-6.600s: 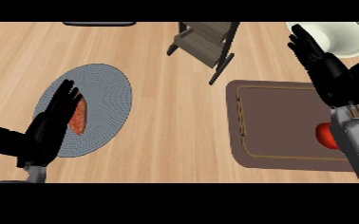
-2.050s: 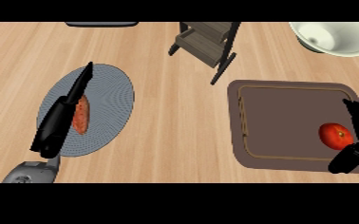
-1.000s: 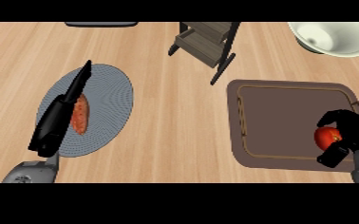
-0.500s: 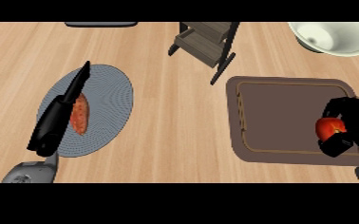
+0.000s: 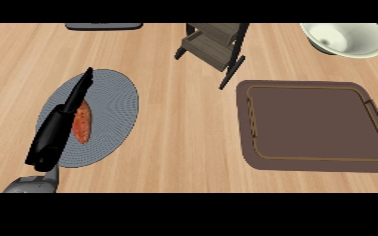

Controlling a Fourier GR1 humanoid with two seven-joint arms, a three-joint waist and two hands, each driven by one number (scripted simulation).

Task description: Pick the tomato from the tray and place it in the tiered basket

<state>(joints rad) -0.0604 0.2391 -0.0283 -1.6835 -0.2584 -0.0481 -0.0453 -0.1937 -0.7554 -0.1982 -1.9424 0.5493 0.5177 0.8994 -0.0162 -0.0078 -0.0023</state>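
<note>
The brown tray (image 5: 310,125) lies at the right of the wooden counter with nothing showing on it. No tomato is in view, and neither is my right hand. The dark tiered basket (image 5: 214,47) stands at the top middle, just beyond the tray's far left corner. My left hand (image 5: 59,122) shows edge-on at the left, fingers straight, resting over a grey round plate (image 5: 111,105).
An orange-red piece of food (image 5: 81,125) lies on the grey plate beside my left hand. A white bowl (image 5: 347,39) sits at the top right corner. A dark flat object (image 5: 103,26) shows at the top left edge.
My right hand closed round the tomato on the tray's right side, then left the view with it; the tray now shows bare. The left hand has turned edge-on over the grey plate.
</note>
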